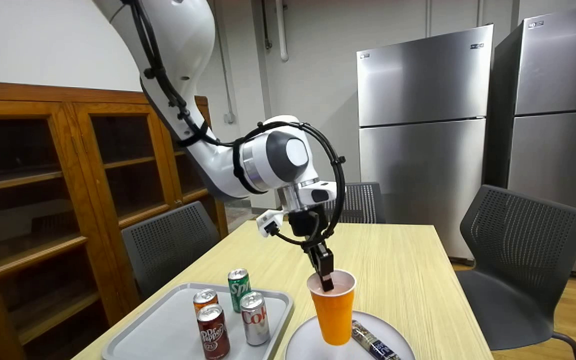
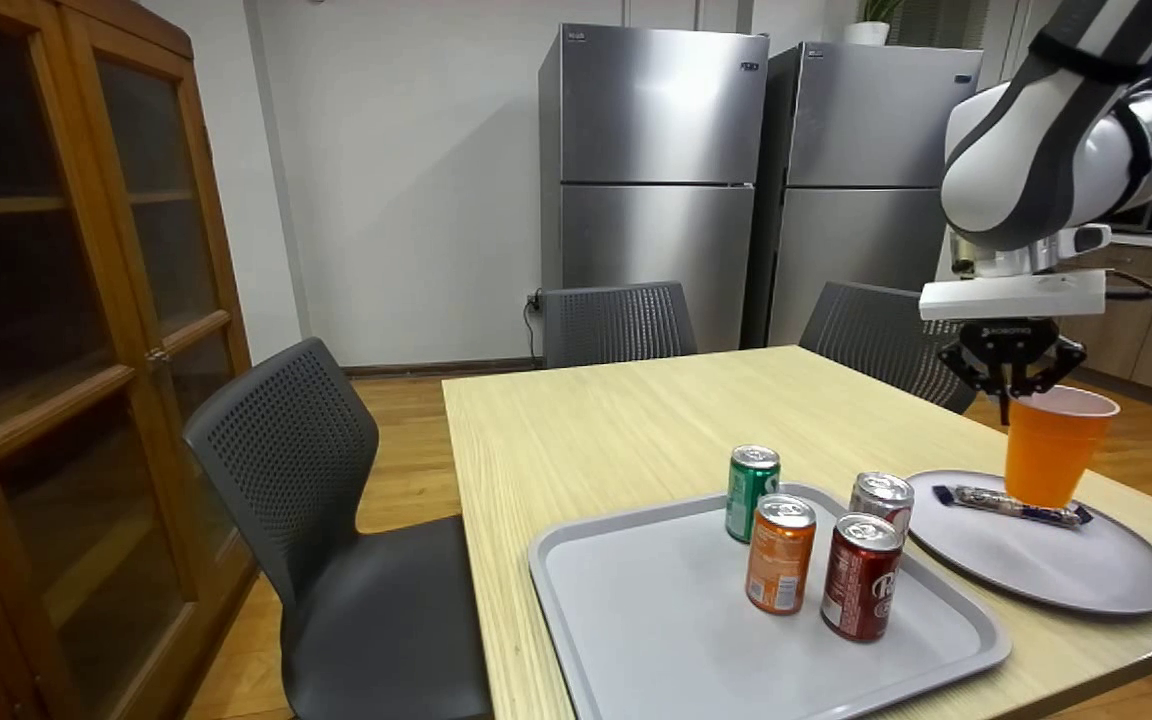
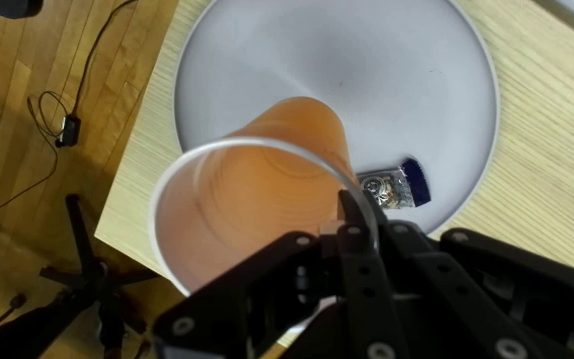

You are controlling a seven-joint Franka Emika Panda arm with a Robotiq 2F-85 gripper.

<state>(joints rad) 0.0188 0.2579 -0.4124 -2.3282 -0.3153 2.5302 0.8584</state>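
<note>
My gripper is shut on the near wall of an orange cup, with the white rim passing between its black fingers. One finger reaches inside the cup, the other stays outside. In both exterior views the orange cup leans slightly and stands over a grey plate. Whether its base touches the plate I cannot tell. A wrapped bar with dark blue ends lies on the plate right beside the cup, partly hidden by it in the wrist view.
A grey tray next to the plate bears several small cans: a green can, an orange can, a dark red can and a silver can. Chairs surround the wooden table. The plate lies near a table edge.
</note>
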